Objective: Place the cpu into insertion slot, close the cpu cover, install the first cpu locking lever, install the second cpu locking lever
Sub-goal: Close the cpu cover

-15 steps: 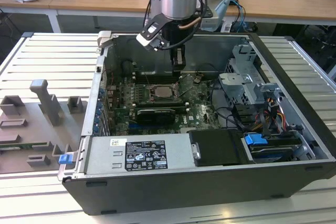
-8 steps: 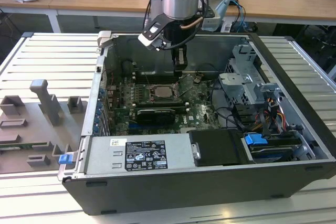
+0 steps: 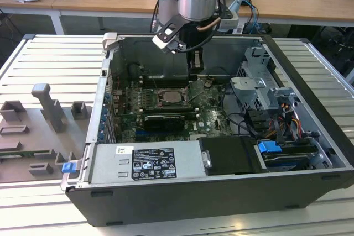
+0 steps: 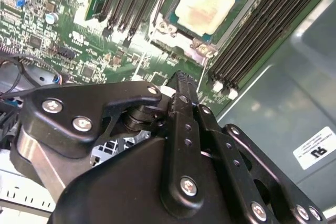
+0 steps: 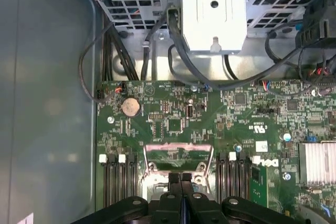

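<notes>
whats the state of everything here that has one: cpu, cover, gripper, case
cpu, seated in the insertion slot, top uncovered
cpu cover, tilted up, not closed
gripper, fingers shut with nothing between them, close to the cover
computer case, side open, board exposed

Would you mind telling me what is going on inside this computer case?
The arm's gripper reaches into the open case, jaws together, close above the motherboard. The cpu already lies in the insertion slot. The cpu cover stands tilted up beside the gripper, not yet closed.
</notes>
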`<state>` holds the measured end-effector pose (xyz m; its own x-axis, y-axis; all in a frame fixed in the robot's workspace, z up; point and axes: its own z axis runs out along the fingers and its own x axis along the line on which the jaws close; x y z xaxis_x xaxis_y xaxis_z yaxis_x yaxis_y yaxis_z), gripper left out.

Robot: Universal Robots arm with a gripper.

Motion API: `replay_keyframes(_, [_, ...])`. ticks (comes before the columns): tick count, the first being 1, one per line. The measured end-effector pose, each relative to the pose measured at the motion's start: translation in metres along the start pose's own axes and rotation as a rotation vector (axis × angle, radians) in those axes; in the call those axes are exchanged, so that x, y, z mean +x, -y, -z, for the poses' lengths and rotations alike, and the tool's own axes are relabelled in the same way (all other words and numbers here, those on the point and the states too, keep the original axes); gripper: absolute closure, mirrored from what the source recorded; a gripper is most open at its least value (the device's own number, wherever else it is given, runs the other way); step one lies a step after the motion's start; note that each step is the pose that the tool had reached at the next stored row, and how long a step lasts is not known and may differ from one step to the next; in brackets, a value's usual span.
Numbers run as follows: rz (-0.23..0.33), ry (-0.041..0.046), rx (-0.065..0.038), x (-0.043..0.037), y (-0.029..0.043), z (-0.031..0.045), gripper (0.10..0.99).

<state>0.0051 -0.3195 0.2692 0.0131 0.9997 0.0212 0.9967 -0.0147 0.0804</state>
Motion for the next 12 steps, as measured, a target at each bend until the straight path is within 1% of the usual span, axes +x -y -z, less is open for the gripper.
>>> replay_keyframes(3, [0.0, 0.0001, 0.0, 0.0001, -0.0073, -0.0006, 0.98])
replay_keyframes(4, [0.0, 0.0, 0.001, 0.0002, -0.0128, -0.001, 0.98])
replay_keyframes(5, [0.0, -0.0001, 0.001, 0.0002, -0.0156, -0.0013, 0.98])
replay_keyframes(9, [0.0, 0.0002, 0.002, 0.0003, -0.0224, -0.0024, 0.98])
replay_keyframes(10, [0.0, 0.0002, 0.003, 0.0004, -0.0259, -0.0033, 0.98])
replay_keyframes(12, [0.0, 0.0, 0.004, 0.0003, -0.0296, -0.0052, 0.98])
